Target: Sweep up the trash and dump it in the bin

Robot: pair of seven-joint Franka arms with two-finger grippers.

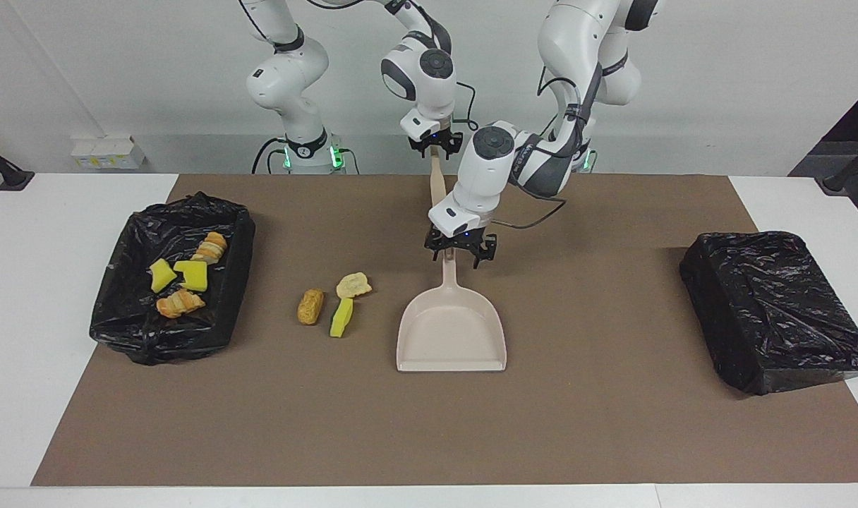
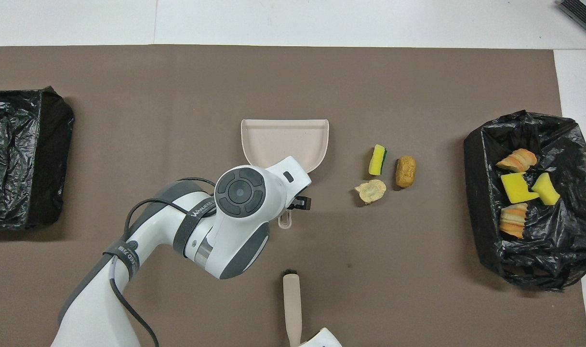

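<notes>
Trash [image 1: 334,303] beside dustpan [image 1: 451,339], apart

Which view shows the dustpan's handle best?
The facing view: the dustpan handle shows clear from the pan up to the left pincer. In the overhead view the left arm covers all but its tip.

The brown mat [image 1: 577,423] lies bare between the dustpan [image 1: 451,331] and the closed black bag [image 1: 778,310] — lots of room.

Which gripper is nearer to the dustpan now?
Left. The left gripper is at the dustpan's handle; the right gripper is raised nearer the robots' edge, closing on the brush.
</notes>
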